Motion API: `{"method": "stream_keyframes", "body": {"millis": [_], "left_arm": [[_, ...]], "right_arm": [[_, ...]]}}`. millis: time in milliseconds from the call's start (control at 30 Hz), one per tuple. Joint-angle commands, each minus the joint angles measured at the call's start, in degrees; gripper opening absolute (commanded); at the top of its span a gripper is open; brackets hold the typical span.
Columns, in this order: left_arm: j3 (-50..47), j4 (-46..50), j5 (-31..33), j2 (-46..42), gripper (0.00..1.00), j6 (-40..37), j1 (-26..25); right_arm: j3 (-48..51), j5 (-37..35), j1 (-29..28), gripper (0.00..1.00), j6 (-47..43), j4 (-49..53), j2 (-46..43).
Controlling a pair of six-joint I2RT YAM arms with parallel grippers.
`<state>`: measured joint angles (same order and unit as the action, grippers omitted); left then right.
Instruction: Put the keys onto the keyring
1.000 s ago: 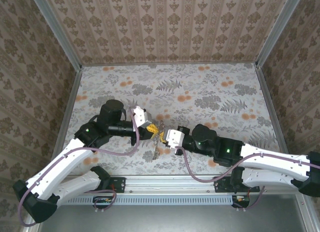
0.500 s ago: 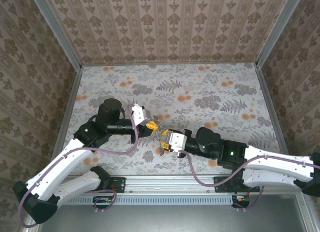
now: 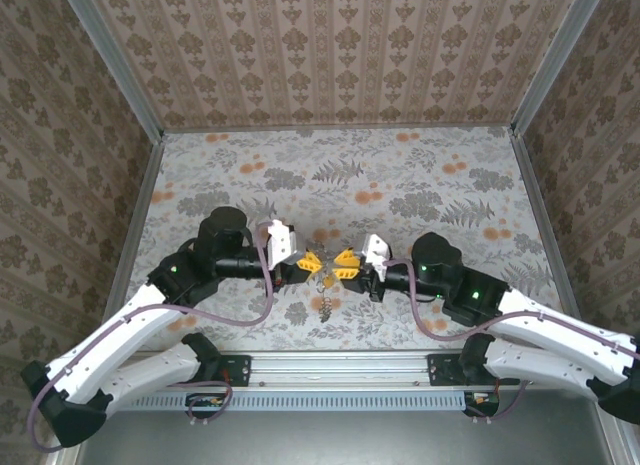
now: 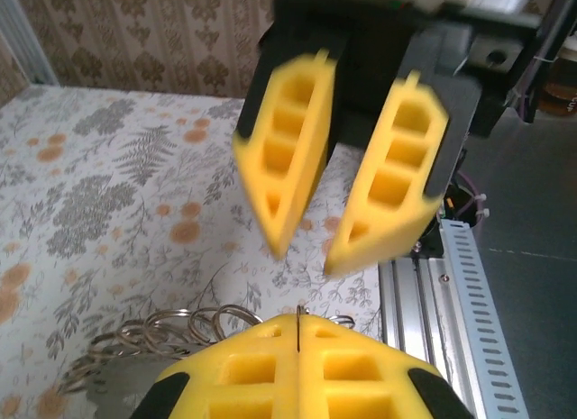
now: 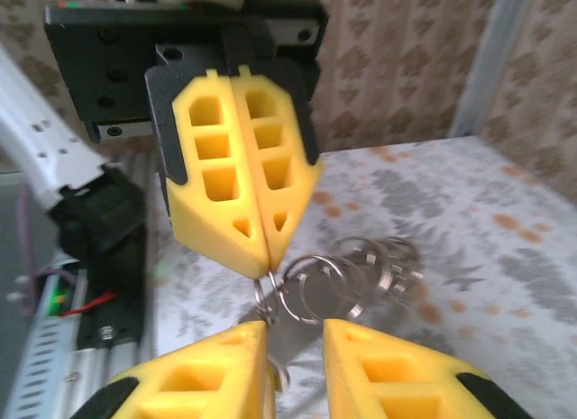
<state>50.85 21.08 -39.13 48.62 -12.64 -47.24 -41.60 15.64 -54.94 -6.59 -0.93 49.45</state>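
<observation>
I see my left tool clamped on the silvery wire keyrings, mid-frame; my right tool, blurred, stands narrowly parted. A flat grey metal key is cut off below.

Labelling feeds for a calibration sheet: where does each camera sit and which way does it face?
Top external: above and behind the arm bases, looking down on the floral-patterned table; both arms, left hand and right hand show.
Left wrist: on the left arm, facing the right hand; own shut yellow fingers below.
Right wrist: on the right arm, facing the left hand; own open yellow fingers below.
Shared by both wrist views: the cluster of silvery metal rings.
</observation>
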Motion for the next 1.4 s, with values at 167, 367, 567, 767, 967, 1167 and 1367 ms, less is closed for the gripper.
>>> {"method": "stream_keyframes", "body": {"millis": [167, 367, 567, 767, 967, 1167, 1367], "left_arm": [[-1.0, -6.6, 2.0, -1.4, 0.00, -0.7, -1.8], [-1.0, -7.0, 1.5, -1.4, 0.00, -0.6, -2.2], [-1.4, -7.3, 0.8, -2.0, 0.00, -0.6, -2.2], [-1.6, -7.5, 0.6, -2.2, 0.00, -0.6, -2.2], [-1.7, -7.2, 0.9, -2.8, 0.00, -0.5, -2.2], [-2.0, -7.3, 0.3, -2.9, 0.00, -0.6, -2.2], [-1.9, -7.3, 0.0, -3.0, 0.00, -0.6, -2.2]], "right_arm": [[-0.4, 9.6, 0.2, 0.24, 2.8, -1.5, -1.7], [-0.2, 6.2, 0.3, 0.20, 2.5, -1.0, -2.1], [1.1, 0.4, 0.2, 0.18, 2.4, -1.5, -4.5], [0.6, 1.0, 0.3, 0.18, 2.4, -2.1, -3.1], [0.7, 2.0, 0.2, 0.18, 2.5, -2.8, -1.6], [0.3, 1.9, 0.2, 0.18, 2.5, -3.3, -0.5], [0.3, 3.1, 0.3, 0.20, 2.5, -4.0, 0.3]]}}
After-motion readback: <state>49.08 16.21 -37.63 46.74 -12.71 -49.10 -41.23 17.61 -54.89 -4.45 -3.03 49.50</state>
